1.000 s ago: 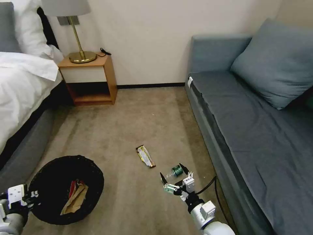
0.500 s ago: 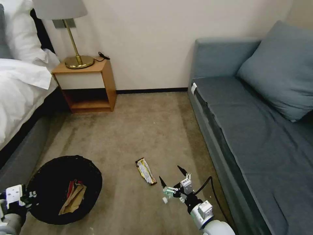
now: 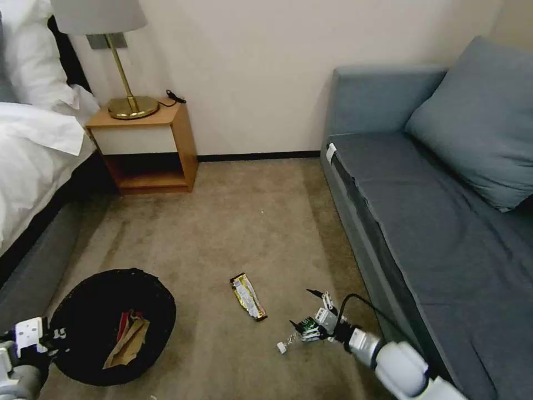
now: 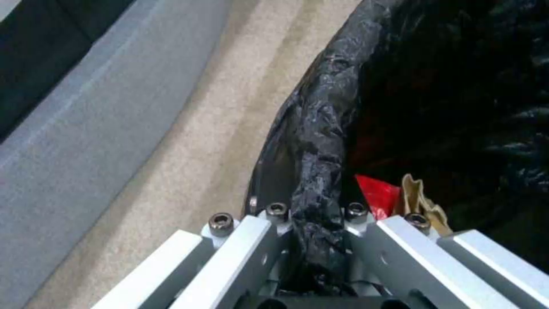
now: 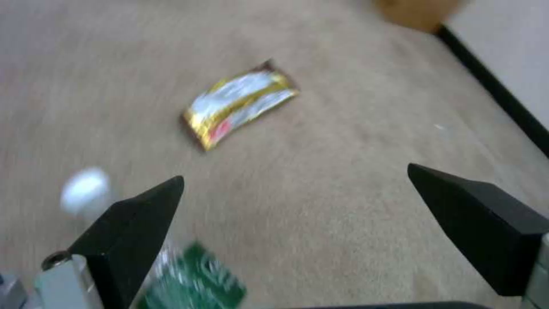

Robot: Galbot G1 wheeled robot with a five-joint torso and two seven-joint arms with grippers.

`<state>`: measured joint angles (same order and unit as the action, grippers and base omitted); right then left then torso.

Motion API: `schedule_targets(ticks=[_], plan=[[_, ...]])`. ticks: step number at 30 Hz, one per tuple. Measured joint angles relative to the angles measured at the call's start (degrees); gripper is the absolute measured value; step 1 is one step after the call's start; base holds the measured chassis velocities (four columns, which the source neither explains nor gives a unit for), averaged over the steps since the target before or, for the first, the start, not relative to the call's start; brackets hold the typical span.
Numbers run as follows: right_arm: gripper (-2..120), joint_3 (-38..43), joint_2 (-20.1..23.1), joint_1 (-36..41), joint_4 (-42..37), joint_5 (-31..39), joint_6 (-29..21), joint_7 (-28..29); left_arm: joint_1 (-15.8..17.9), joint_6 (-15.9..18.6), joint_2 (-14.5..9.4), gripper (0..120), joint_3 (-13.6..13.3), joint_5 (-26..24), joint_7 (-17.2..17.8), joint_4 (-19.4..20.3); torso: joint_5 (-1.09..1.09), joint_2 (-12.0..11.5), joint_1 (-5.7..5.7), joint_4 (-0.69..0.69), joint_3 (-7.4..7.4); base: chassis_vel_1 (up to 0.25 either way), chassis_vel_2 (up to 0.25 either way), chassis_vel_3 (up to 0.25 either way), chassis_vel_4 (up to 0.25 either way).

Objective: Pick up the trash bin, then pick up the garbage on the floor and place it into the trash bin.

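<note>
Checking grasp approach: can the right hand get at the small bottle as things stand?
Probably yes. The right hand is open, low over the carpet, with the green-labelled bottle beside one finger and nothing between them.

— Seen on the right claw point(image 3: 308, 307)?
— Black, wedge-shaped fingertips point(image 5: 136, 223) on pale silver links. Glossy white-and-grey rounded forearm behind, with a black cable looping off the wrist.
— And the left claw point(image 4: 320, 223)?
— Brushed aluminium bars, angled like a V, dotted with dark socket-head screws. Boxy white block at the wrist, dark grey sleeve below.
</note>
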<state>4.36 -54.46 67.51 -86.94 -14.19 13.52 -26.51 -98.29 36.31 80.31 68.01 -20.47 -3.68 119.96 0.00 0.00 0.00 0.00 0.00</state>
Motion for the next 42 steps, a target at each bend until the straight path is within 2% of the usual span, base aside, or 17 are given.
schedule_targets(ticks=[5,10,17,25,26,28,33,34,41,42], plan=[[100,-5.08,0.12,-7.02,6.02,-7.92,3.51,-5.19,0.09,0.0,-0.14,3,0.64,0.03,-0.07,-0.39,0.01,0.0,0.0,0.0,0.01,0.0,0.0,0.0,0.0],[100,-9.02,-0.57,-10.52,9.7,-12.73,5.8,-7.68,-0.04,-0.02,-0.07,3,1.38,-0.02,-0.14,-0.49,0.01,0.0,0.0,0.0,0.0,0.0,0.0,0.0,0.0],[100,-12.19,-0.97,-12.43,11.88,-15.13,8.02,-9.76,-0.31,-0.18,0.5,3,1.95,-0.09,-0.23,-0.67,-0.01,0.0,0.0,0.0,0.0,0.0,0.0,0.0,0.0],[99,-15.27,-3.61,-15.33,15.76,-17.76,8.46,-11.19,-0.33,-0.41,1.14,3,2.19,-0.12,-0.26,-0.95,0.0,0.0,0.0,0.0,0.0,0.0,0.0,0.0,0.0],[94,-15.75,-3.84,-15.87,16.74,-17.75,8.5,-11.89,-0.32,-0.43,1.19,3,2.26,-0.12,-0.27,-0.99,0.0,0.0,0.0,0.0,0.0,0.0,0.0,0.0,0.0],[93,-15.81,-3.92,-16.01,17.0,-17.75,8.53,-12.12,-0.33,-0.43,1.19,3,2.28,-0.12,-0.27,-1.01,-0.01,-0.01,0.0,0.0,0.0,0.0,0.0,0.0,0.0],[69,-15.41,-5.13,-17.48,20.42,-18.44,9.69,-14.23,-0.19,-0.49,1.15,3,2.45,-0.22,-0.3,-1.2,0.0,0.0,0.0,0.0,0.0,0.0,0.0,0.0,0.0],[69,-15.41,-5.13,-17.48,20.42,-18.44,9.69,-14.23,-0.19,-0.49,1.15,3,2.45,-0.22,-0.3,-1.2,0.0,0.0,0.0,0.0,0.0,0.0,0.0,0.0,0.0],[41,-14.57,-5.94,-17.72,21.5,-18.51,10.38,-14.52,-0.14,-0.51,1.16,3,2.53,-0.28,-0.32,-1.04,0.0,0.0,0.0,0.0,0.0,0.0,0.0,0.0,0.0],[41,-14.57,-5.94,-17.72,21.5,-18.51,10.38,-14.52,-0.14,-0.51,1.16,3,2.53,-0.28,-0.32,-1.04,0.0,0.0,0.0,0.0,0.0,0.0,0.0,0.0,0.0]])
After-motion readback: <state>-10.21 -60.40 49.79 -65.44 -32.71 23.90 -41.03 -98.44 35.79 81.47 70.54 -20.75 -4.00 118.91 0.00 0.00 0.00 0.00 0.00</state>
